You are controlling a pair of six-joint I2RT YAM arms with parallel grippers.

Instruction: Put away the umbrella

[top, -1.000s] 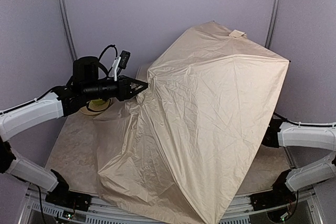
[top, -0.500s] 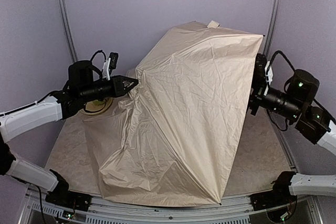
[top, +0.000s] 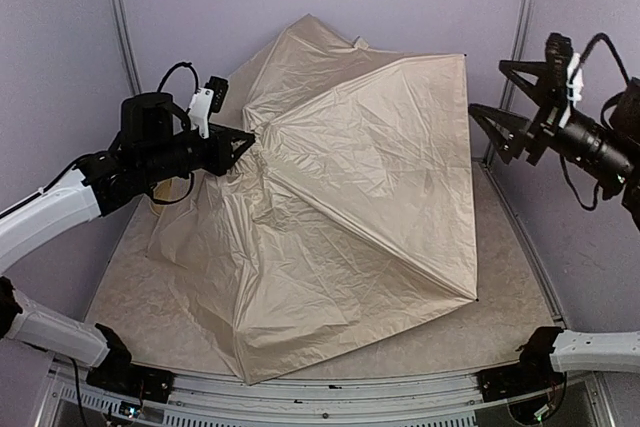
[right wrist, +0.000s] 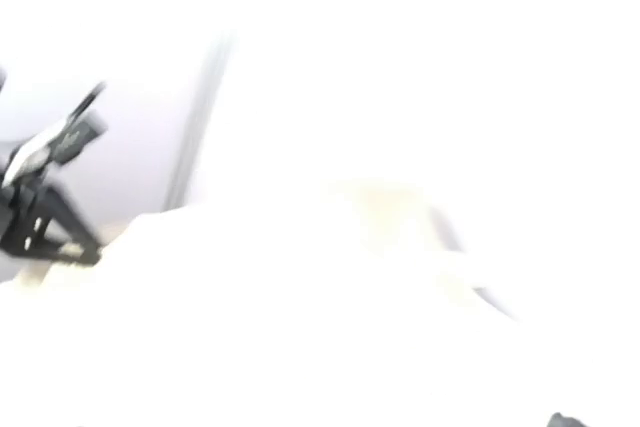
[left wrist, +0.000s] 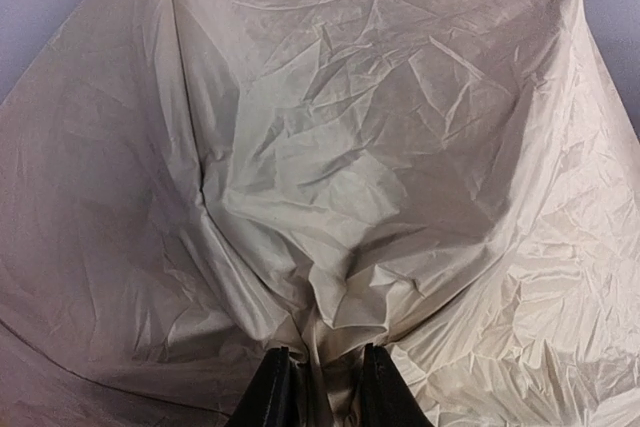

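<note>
Top view: cream-beige fabric folding umbrella (top: pixel 350 207) spread open across desk (top: pixel 500 332) middle; collapsing and stowing judged undone; left tool (top: pixel 243 139) pinching canopy near crown; right tool (top: pixel 486 87) agape, clear, above right edge.
Left wrist: fabric clamped.
Right wrist: washed out.

The umbrella (top: pixel 350 177) canopy hides its own shaft and handle and most of the desk (top: pixel 510 317). The right wrist view is washed out to a white blur. The left gripper (left wrist: pixel 325 367) is cut off at the bottom edge of the left wrist view.
</note>
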